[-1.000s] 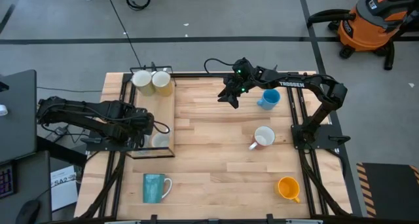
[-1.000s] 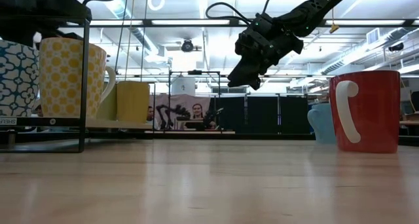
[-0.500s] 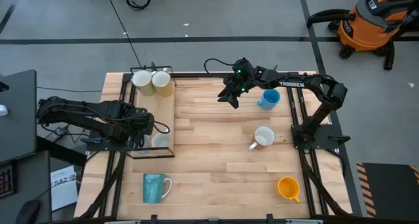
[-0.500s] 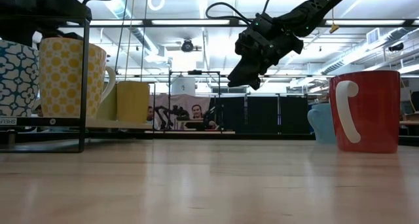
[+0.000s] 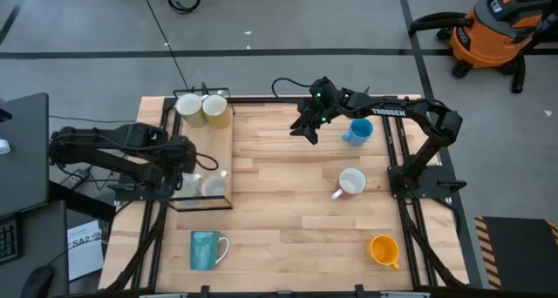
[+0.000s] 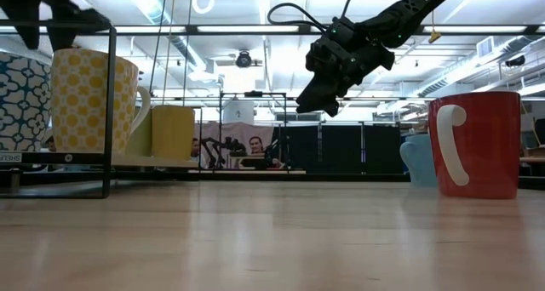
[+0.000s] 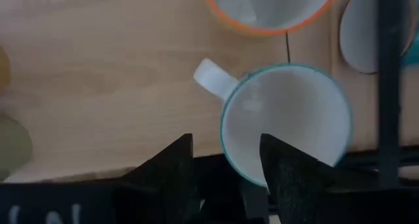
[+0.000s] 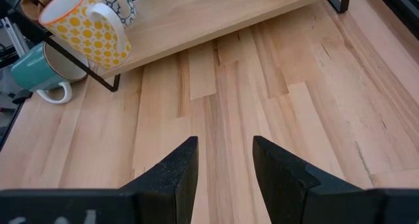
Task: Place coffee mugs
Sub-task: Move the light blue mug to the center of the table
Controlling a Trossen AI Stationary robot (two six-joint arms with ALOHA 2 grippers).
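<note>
A: Left gripper [image 7: 226,141]: fingers apart, nothing held. Hovering over rack [image 5: 230,154] at worktop's [image 5: 288,215] left edge, directly above teal-rimmed mug [image 7: 285,122]. Orange-rimmed dotted mug [image 7: 265,4] just beside that one.

B: Right gripper [image 8: 224,144]?

A: Also parted, also empty. Raised above worktop near far edge, light blue mug [image 5: 357,131] just beside it.

B: Step in hand?

A: Judged as between placements. Several mugs racked, including pale yellow mug [image 5: 217,111] at far end. Not yet racked: light blue, white-lined mug [image 5: 351,182], orange mug [image 5: 384,249], teal mug [image 5: 206,248], all loose on worktop.

B: Next move?

A: Probably left arm's descent onto teal mug; fingers over rim or handle, closing before lift. Left arm clear of rack first, to avoid knocking racked mugs.
</note>
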